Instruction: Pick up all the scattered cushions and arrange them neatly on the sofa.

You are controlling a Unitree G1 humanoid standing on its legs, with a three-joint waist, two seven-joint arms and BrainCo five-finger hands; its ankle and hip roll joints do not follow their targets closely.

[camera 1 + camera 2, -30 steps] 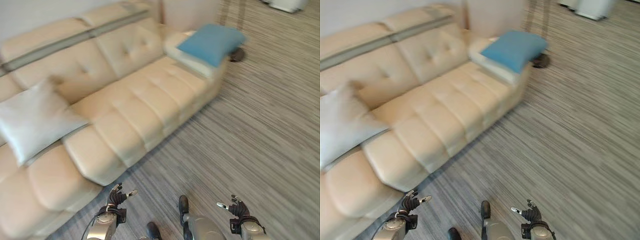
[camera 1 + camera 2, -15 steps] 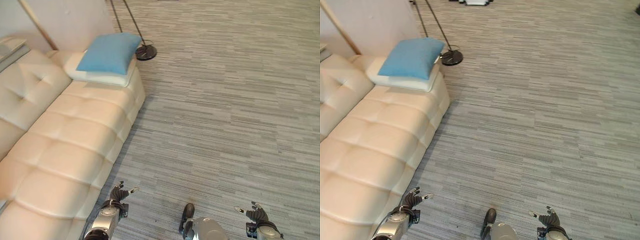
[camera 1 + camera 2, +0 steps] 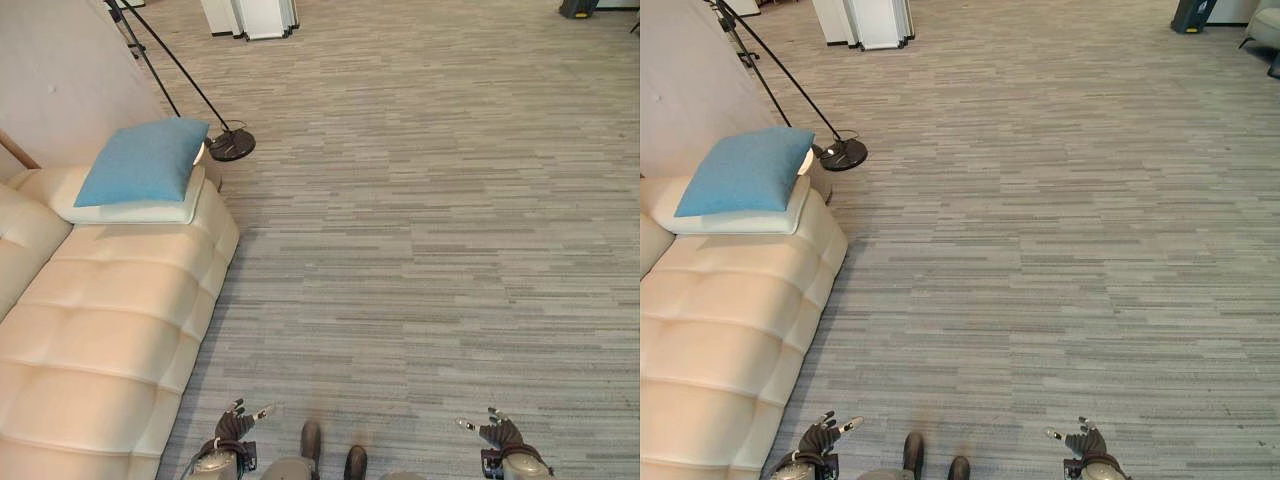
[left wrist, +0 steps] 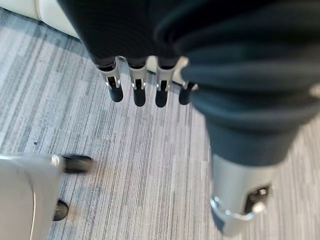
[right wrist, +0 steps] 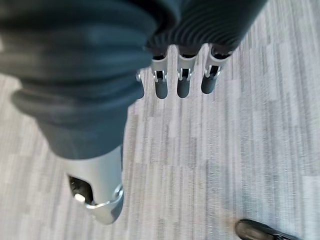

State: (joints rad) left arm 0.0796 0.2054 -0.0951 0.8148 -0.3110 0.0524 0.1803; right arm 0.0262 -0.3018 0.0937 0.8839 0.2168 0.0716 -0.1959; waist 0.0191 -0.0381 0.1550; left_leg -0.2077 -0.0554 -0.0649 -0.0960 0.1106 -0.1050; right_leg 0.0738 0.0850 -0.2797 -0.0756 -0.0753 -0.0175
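A blue cushion (image 3: 142,160) lies on top of a white cushion (image 3: 130,209) at the far end of the cream sofa (image 3: 100,340), which runs along the left. My left hand (image 3: 234,440) hangs low beside the sofa's front edge, open and holding nothing. My right hand (image 3: 500,436) hangs at the lower right over bare floor, also open and holding nothing. In the wrist views the left hand's fingers (image 4: 139,93) and the right hand's fingers (image 5: 181,85) are relaxed above the striped carpet.
A floor lamp's dark round base (image 3: 230,146) stands just past the sofa's far end, its thin poles leaning up to the left. White furniture (image 3: 250,16) stands at the far back. Grey striped carpet (image 3: 430,200) spreads wide to the right.
The camera has swung right: the sofa has slid to the left of the view and more open floor shows. Both hands stay low and open.
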